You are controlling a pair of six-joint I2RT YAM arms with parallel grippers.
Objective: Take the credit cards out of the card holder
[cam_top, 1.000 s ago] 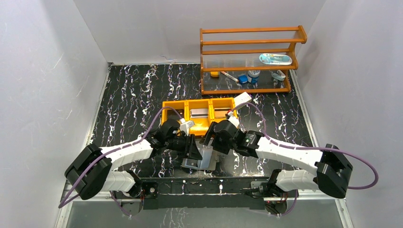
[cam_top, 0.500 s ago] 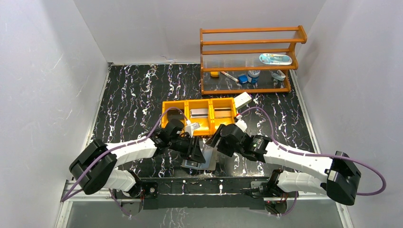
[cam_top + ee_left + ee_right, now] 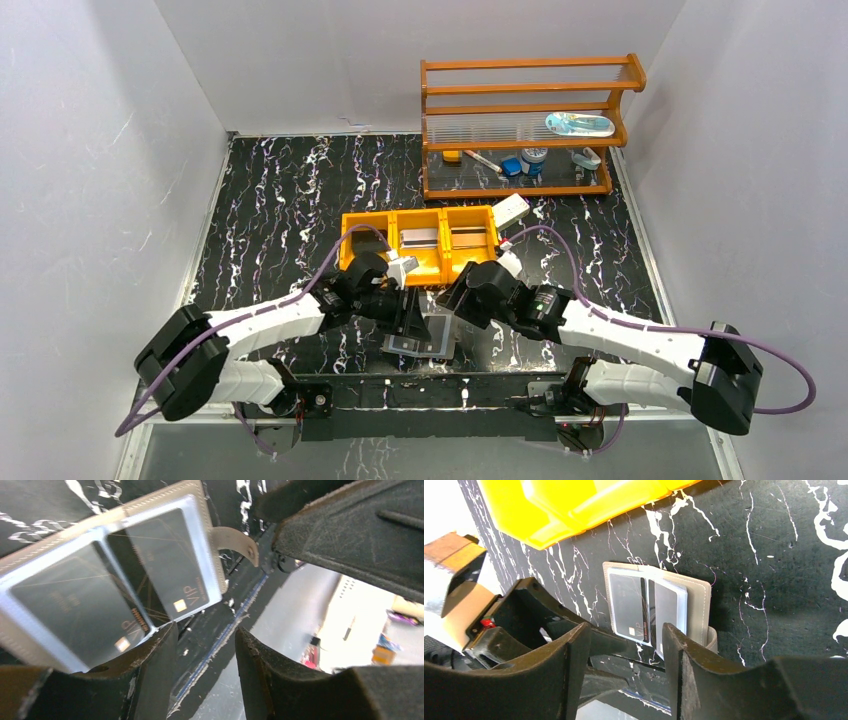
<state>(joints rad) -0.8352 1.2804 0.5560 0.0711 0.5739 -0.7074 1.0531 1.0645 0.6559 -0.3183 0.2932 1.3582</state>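
The card holder (image 3: 422,338) lies open and flat on the black marble table near the front edge. In the left wrist view its grey border (image 3: 150,505) frames two pale blue-grey pockets, each with a dark credit card marked "VIP" (image 3: 170,560) (image 3: 75,605). My left gripper (image 3: 205,650) (image 3: 408,318) is open and empty; its left finger lies over the holder's near corner. My right gripper (image 3: 624,645) (image 3: 455,300) is open and empty, just above the holder (image 3: 699,605). A silvery grey card (image 3: 421,238) and a brownish card (image 3: 468,238) lie in the orange tray.
The orange three-compartment tray (image 3: 365,222) (image 3: 574,505) stands just behind the grippers. A white box (image 3: 511,210) leans at its right end. A wooden shelf (image 3: 520,130) with small items stands at the back right. White walls enclose the table.
The holder's raised leaf has come down and it now lies flat. My right gripper has closed a little and stayed near the holder. The left gripper has stayed over the holder.
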